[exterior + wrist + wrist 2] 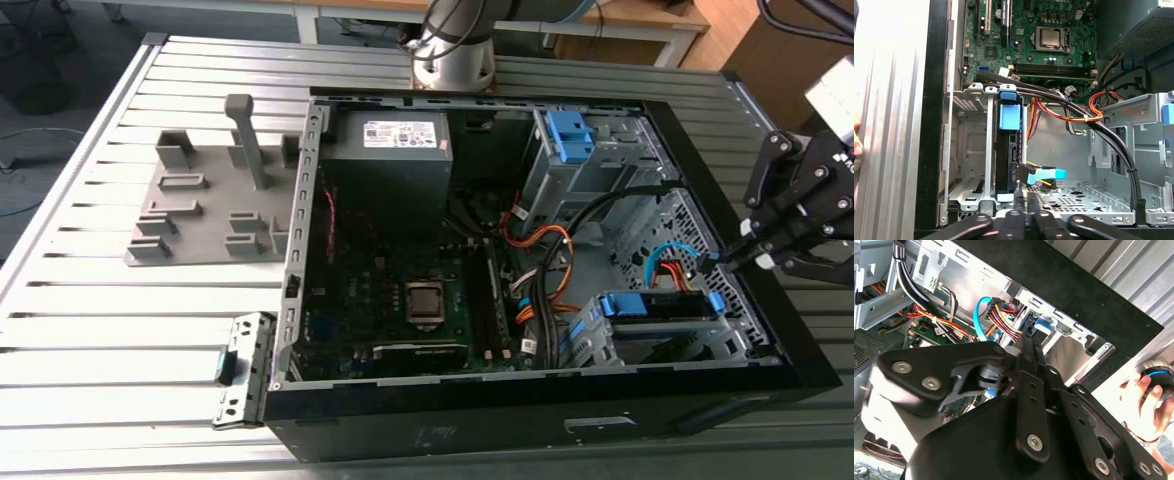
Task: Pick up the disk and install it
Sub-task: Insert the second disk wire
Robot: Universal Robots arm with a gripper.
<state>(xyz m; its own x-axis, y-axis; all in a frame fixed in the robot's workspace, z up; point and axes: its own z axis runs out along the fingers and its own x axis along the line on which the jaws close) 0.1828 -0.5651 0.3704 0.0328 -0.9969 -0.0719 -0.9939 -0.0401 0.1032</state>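
Observation:
The disk point(657, 305), edged by its blue carrier frame, sits in the drive cage point(641, 345) at the near right corner of the open computer case point(534, 420). In the first wrist view the disk point(1006, 145) stands edge-on between the cage's metal rails, with a blue cable point(1046, 174) plugged at its end. My gripper point(738, 258) hovers over the case's right wall, just beside the cage. Its fingers point(1026, 347) are shut together with nothing between them, pointing at the disk's cable end point(1040, 322). My gripper point(1026, 212) is close behind the disk's connector.
A grey power-supply box point(400, 150) and a second cage with a blue bracket point(570, 135) fill the case's far side. Orange and black cables point(561, 250) run across the middle. A grey slotted fixture point(200, 200) stands left of the case. A person's hand point(1149, 395) rests outside the case.

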